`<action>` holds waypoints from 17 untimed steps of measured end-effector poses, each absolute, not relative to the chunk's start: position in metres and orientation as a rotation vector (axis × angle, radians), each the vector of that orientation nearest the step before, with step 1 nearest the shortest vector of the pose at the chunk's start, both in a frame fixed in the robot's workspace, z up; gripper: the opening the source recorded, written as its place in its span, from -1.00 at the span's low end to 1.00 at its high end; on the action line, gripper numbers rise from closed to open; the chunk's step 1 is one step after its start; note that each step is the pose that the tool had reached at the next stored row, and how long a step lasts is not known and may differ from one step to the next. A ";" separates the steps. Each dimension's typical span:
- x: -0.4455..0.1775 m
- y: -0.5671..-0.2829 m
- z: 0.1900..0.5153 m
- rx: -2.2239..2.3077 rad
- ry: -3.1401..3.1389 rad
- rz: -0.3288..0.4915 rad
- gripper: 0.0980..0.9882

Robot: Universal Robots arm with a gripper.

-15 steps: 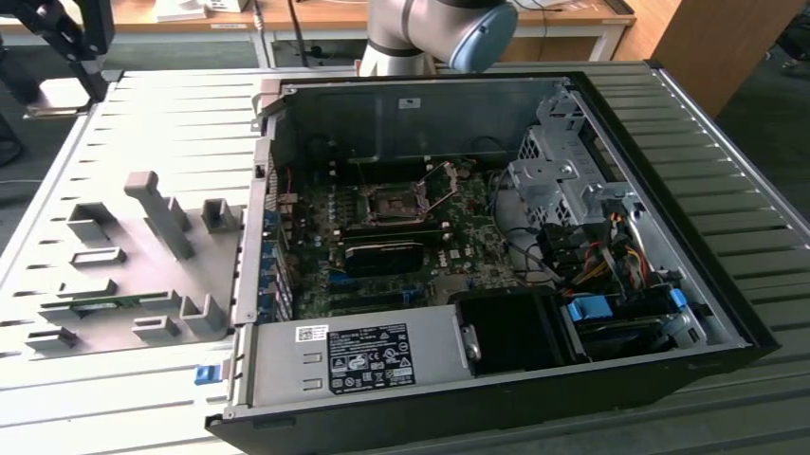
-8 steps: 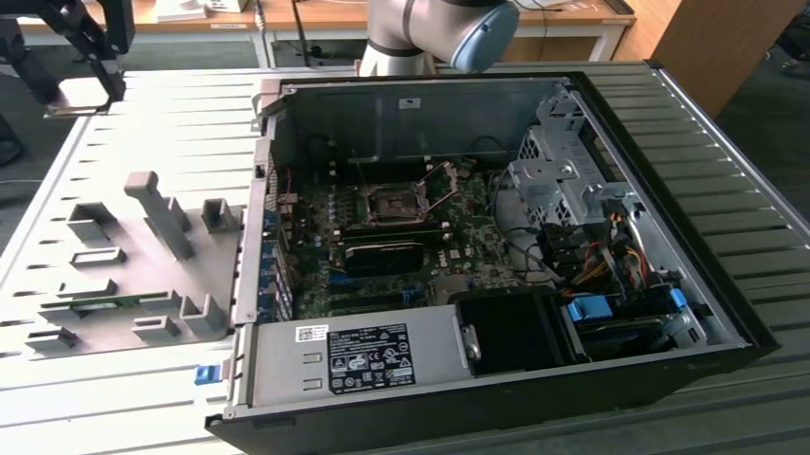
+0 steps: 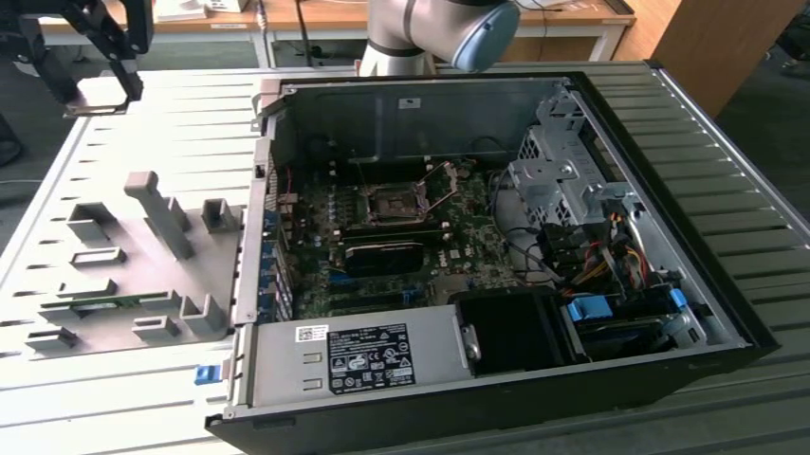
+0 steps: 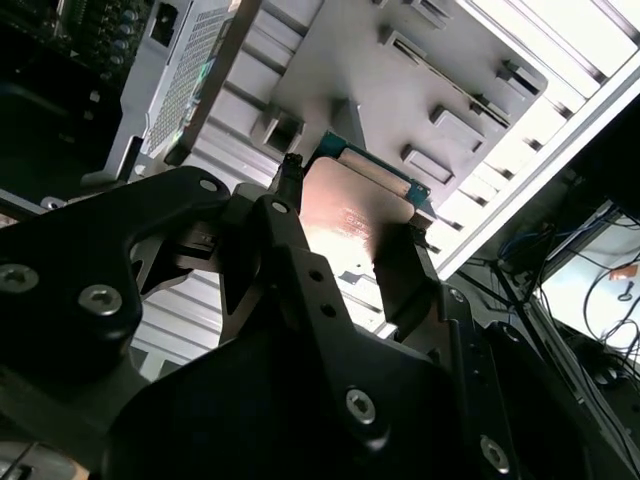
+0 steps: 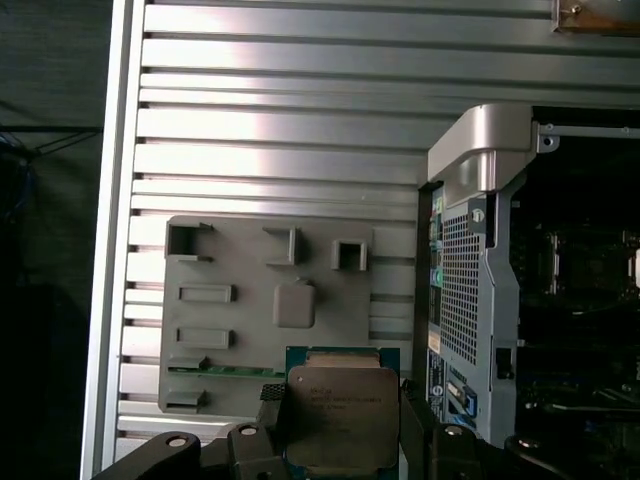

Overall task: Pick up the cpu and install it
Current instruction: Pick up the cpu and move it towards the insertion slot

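While claw (image 5: 341, 400) grips cpu (image 5: 335, 430), ribbed metal table (image 5: 300, 150), wooden desks (image 3: 329, 14) beyond

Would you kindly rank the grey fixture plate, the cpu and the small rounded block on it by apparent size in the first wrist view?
1. grey fixture plate
2. cpu, though nearness to the camera enlarges it
3. small rounded block
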State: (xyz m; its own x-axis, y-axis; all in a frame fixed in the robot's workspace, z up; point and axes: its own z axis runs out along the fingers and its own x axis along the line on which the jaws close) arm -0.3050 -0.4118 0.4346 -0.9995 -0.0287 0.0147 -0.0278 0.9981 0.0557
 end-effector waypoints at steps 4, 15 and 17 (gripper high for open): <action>-0.298 -0.412 0.435 0.044 -3.124 -0.087 0.00; -0.288 -0.412 0.435 0.044 -3.124 -0.087 0.00; -0.286 -0.412 0.435 0.044 -3.124 -0.087 0.00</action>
State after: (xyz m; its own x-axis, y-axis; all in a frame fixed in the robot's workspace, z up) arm -0.2860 -0.4118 0.4346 -0.9995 -0.0287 0.0153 -0.0278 0.9981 0.0557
